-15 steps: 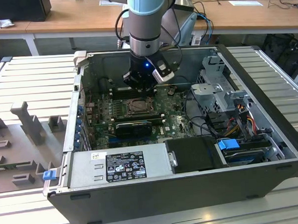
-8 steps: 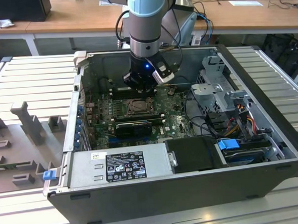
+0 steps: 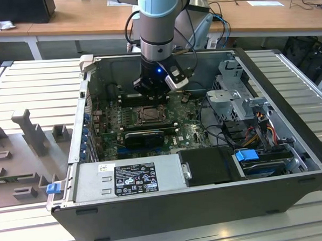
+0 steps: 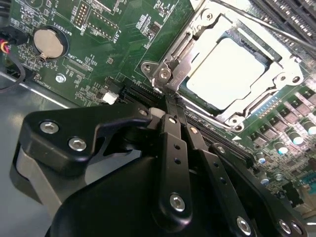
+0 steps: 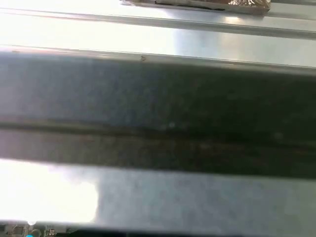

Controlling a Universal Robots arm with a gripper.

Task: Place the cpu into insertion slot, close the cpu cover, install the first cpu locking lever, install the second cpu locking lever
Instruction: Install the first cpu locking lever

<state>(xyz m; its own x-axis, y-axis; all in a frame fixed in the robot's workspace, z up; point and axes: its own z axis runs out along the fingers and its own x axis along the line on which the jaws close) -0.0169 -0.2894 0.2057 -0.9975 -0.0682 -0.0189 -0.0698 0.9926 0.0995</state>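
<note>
In the second wrist view the gripper (image 4: 170,106), jaws pressed together and seemingly holding nothing, hovers just beside a corner of the cpu cover (image 4: 195,49), which lies flat over the cpu (image 4: 229,74) seated in the insertion slot (image 4: 269,101) just beyond them.

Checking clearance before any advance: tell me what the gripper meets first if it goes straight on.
Probably the cpu cover's metal corner beside the cpu; the gripper tips sit just short of it, though depth is unclear.
</note>
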